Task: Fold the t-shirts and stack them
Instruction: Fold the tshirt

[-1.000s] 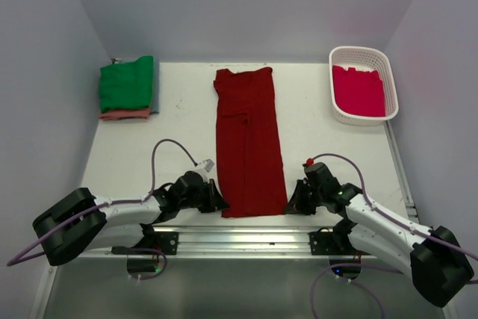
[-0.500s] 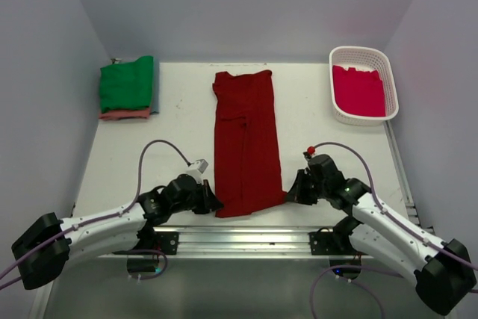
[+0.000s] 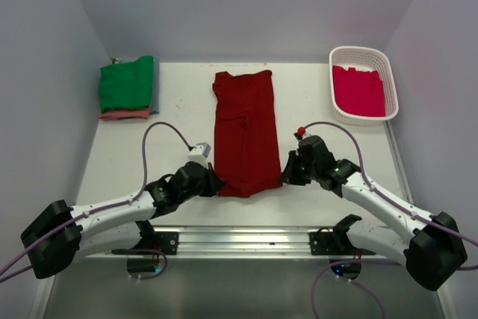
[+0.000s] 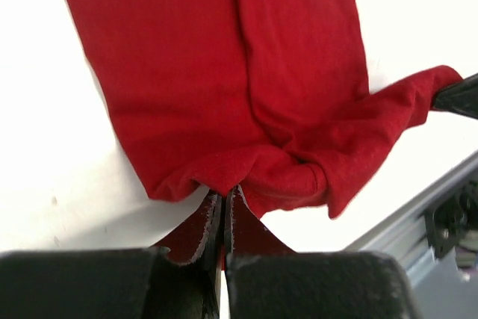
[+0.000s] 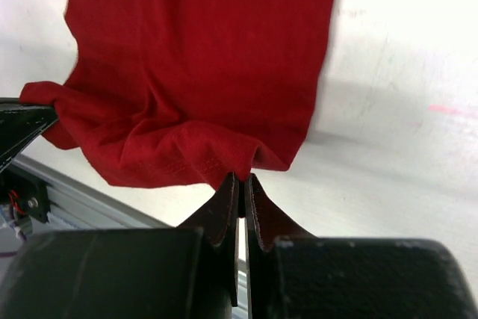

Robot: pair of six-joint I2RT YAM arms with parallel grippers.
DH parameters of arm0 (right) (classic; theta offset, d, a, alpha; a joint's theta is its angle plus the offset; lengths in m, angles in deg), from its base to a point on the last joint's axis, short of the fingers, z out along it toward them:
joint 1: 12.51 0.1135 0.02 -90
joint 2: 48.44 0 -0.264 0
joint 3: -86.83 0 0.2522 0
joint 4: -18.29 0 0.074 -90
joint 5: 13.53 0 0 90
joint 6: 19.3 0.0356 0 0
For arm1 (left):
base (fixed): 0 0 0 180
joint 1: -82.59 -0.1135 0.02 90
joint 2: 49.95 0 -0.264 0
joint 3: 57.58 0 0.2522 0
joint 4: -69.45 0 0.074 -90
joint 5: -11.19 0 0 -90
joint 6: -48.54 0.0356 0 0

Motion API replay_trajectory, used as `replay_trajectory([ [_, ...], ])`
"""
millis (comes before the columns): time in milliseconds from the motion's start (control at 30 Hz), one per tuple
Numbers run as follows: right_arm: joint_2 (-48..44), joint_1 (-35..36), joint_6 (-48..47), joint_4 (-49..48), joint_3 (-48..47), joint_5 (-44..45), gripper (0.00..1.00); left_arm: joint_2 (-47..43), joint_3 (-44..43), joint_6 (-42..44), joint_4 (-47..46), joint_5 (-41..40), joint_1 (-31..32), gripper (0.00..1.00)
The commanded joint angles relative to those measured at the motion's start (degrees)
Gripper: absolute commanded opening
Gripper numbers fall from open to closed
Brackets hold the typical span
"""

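Top view: the dark red t-shirt (image 3: 245,128) lies lengthwise at the middle of the surface (image 3: 321,121). The left hand (image 3: 212,183) and right hand (image 3: 287,175) each pinch a near corner. A folded green t-shirt (image 3: 127,84) lies far left. A crimson t-shirt (image 3: 358,91) sits in the basket (image 3: 337,112) far right.
Left wrist: the left hand (image 4: 222,203) is clamped on the bunched hem.
Right wrist: the right hand (image 5: 240,184) is clamped on the opposite corner.

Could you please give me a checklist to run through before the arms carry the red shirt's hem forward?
1. Left gripper shut on the near left hem corner of the dark red t-shirt: ok.
2. Right gripper shut on the near right corner: ok.
3. Hem straight between the grips: not ok, it bunches.
4. Fold path free: ok; folded stack and basket sit well aside.
5. Collar end flat: ok.
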State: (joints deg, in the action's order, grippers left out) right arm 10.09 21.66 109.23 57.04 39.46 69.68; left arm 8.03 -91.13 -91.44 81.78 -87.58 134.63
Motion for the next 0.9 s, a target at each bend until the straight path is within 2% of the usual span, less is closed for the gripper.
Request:
replay_trajectory([
  [0, 2.29, 0.1, -3.36, -3.37, -4.53, 4.06, 0.0, 1.52, -3.5, 4.79, -7.18, -3.62, -2.8, 0.0],
  [167, 7.39, 0.02, -5.21, -6.26, -8.31, 6.25, 0.0, 4.6, -5.08, 8.05, -10.96, 0.33, -8.69, 0.0],
  [533, 22.67, -1.39, -9.16, -11.01, -18.68, 11.44, 0.0, 15.22, -11.76, 13.23, -17.54, 3.76, -15.02, 0.0],
  [700, 28.48, -3.93, -10.13, -11.81, -23.43, 11.27, 0.0, 22.42, -16.85, 16.04, -19.48, 6.31, -17.83, 0.0],
  [867, 34.27, -8.14, -10.57, -12.16, -29.31, 10.57, 0.0, 29.81, -23.35, 17.1, -20.1, 11.66, -23.28, 0.0],
])
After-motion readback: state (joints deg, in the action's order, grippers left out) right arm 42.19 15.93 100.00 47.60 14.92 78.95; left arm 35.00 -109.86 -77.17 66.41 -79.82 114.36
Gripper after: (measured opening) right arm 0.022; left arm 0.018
